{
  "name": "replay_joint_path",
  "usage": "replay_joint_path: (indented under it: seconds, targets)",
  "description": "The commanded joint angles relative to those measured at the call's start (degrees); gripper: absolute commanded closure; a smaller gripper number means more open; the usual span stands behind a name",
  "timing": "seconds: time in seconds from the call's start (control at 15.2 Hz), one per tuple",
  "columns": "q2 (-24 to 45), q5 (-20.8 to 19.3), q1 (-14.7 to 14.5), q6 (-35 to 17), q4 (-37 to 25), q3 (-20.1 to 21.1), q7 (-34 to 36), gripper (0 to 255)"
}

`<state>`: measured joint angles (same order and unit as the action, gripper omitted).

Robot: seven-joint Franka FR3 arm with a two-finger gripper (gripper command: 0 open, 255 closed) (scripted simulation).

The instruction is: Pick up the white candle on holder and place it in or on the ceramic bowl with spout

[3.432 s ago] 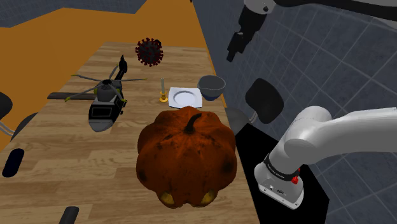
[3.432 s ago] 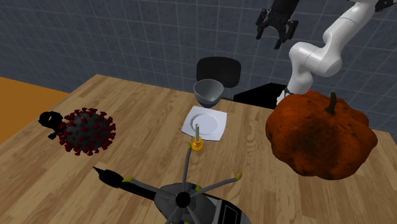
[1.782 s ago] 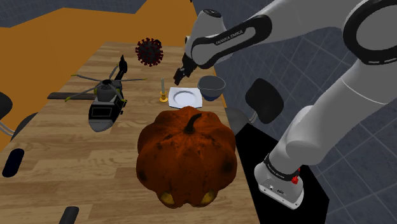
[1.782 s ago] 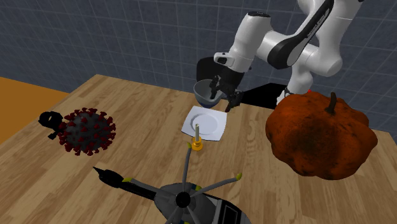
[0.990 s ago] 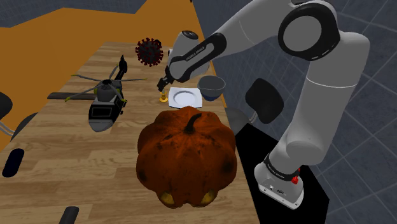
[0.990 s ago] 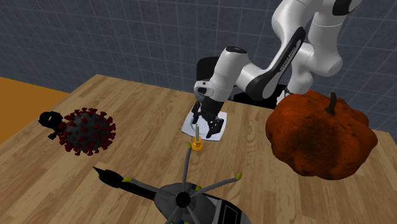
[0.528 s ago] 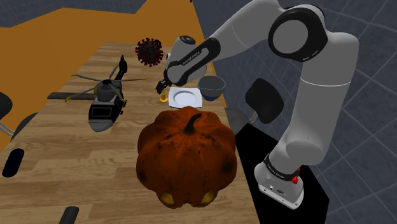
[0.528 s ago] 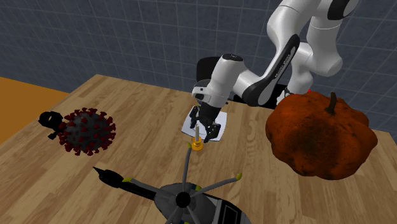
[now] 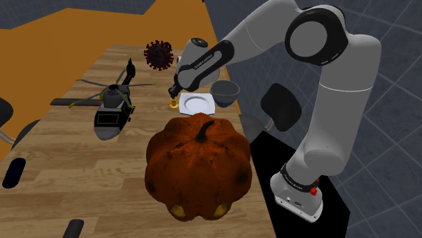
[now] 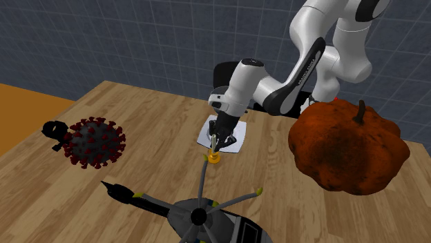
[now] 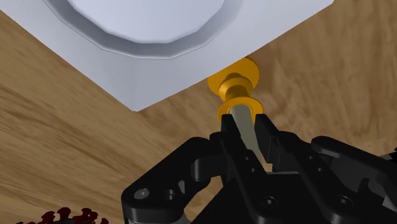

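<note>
**GRIPPER CLAMPS THE CANDLE; THE LIFT IS STILL TO COME**

From my remote desk I watch the gripper (image 11: 244, 130) change within 0.5 s. Its 2 fingers (image 11: 268, 135), which stood apart on either side of the candle (image 11: 243, 121), now press in and pinch the thin stem between them. The arm has barely shifted in that time. I read this as the approach finished and the grasp made. The foot of the holder (image 11: 236, 89) appears to rest on the wooden table (image 11: 331, 76), so nothing is lifted yet and the whole carry to the bowl (image 9: 224, 91) lies ahead.

The candle is a slim, pale grey-white stick, standing upright. It rises from a gold holder with a ringed collar and a round foot, which sits just beyond the fingertips. The holder stands just beside 1 corner of a white square plate (image 11: 127, 76). That plate lies between the gripper and the dark, rounded bowl on its far side.

The pinch sits on the stem, above the collar. I judge that so slender a stick could tilt or slip, so the rise should be straight and slow before I swing across the plate.
</note>
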<state>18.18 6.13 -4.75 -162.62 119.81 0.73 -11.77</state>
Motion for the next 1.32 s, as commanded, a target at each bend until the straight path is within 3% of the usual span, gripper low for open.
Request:
replay_joint_path:
  seconds: [0.0,0.33,1.25]
  targets:
    - [0.0,0.0,0.0,0.0,0.0,0.0,0.0,255]
    - [0.0,0.0,0.0,0.0,0.0,0.0,0.0,255]
    - [-6.7,-1.3,-0.4,9.4,-2.6,-0.8,1.4,255]
